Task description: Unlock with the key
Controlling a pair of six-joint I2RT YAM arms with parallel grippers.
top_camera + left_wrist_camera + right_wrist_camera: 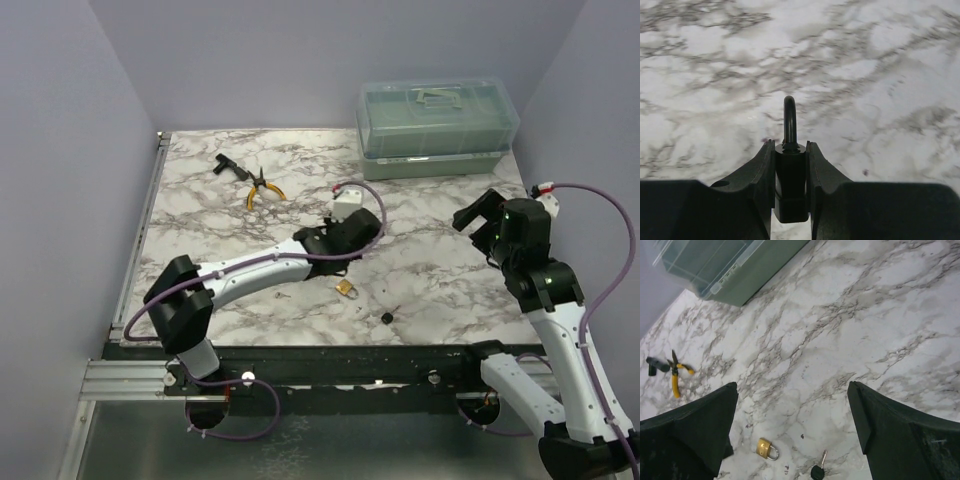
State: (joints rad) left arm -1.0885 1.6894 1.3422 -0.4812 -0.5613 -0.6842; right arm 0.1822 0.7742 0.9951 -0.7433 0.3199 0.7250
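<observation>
The small brass padlock (346,288) lies flat on the marble table, also in the right wrist view (766,448). The key (387,318), a thin silver blade with a black head, lies just to its right and nearer, apart from it (820,466). My left gripper (310,240) is raised over the table just left of and behind the padlock. It is shut on a small black piece with a thin curved loop (790,165). My right gripper (478,218) is open and empty, raised well right of the padlock and key (792,387).
Yellow-handled pliers (262,190) and a black tool (228,165) lie at the back left; both show in the right wrist view (675,377). A translucent green toolbox (437,125) stands at the back right. Walls close the left, back and right sides.
</observation>
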